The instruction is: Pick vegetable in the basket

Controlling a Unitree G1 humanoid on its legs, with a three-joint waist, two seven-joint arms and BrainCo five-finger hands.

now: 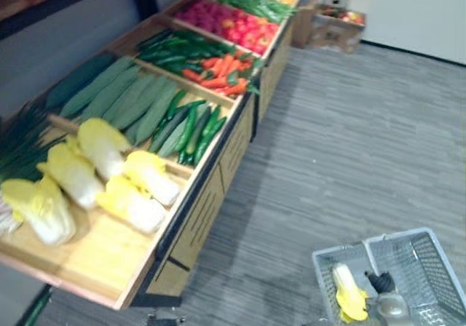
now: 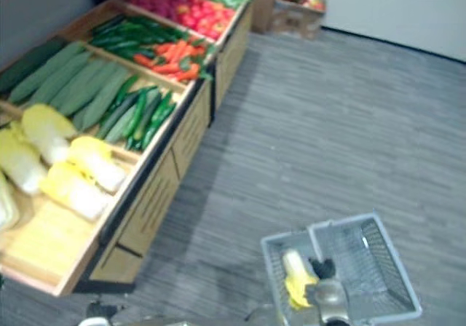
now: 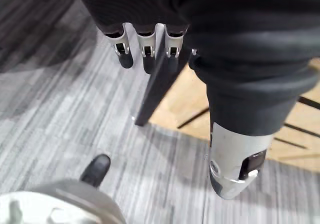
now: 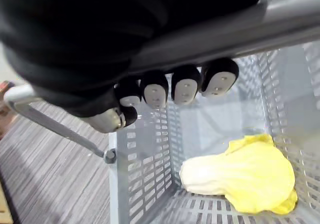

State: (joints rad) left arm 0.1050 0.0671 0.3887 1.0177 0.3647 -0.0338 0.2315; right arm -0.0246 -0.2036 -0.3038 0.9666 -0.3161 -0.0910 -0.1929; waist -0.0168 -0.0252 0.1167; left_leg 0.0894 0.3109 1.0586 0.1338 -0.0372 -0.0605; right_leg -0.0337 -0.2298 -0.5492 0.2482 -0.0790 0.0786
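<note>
Nearest, at the robot's right side, the right hand [image 4: 185, 86] has its fingers curled round the handle [image 4: 280, 21] of the grey basket [image 1: 426, 264], held over the grey floor [image 1: 349, 137]. One napa cabbage [image 4: 240, 179] already lies on the basket's bottom against a mesh wall, with a white stem at one end and crinkled yellow leaves at the other.

The left hand [image 3: 147, 43] hangs with its fingers straight and well apart from the thumb, holding nothing. It is low beside the dark corner post [image 3: 157, 84] of the wooden display stand [image 1: 211, 195].

Ahead and to the left of the basket, the stand's front tray [image 1: 95, 257] carries the shelf cabbages [image 1: 131, 202]. The closest lies slantwise, its long axis running from the yellow leaves deeper in the tray to the white stem near the front edge. With the right hand taken up by the basket, the free left hand on the stand's side looks the better one to pick. It would probably have to rise over the tray's edge and close across the cabbage's short axis.

Farther along lie dark cucumbers [image 1: 193, 129], pale green gourds [image 1: 124, 97], then carrots [image 1: 222, 75].
</note>
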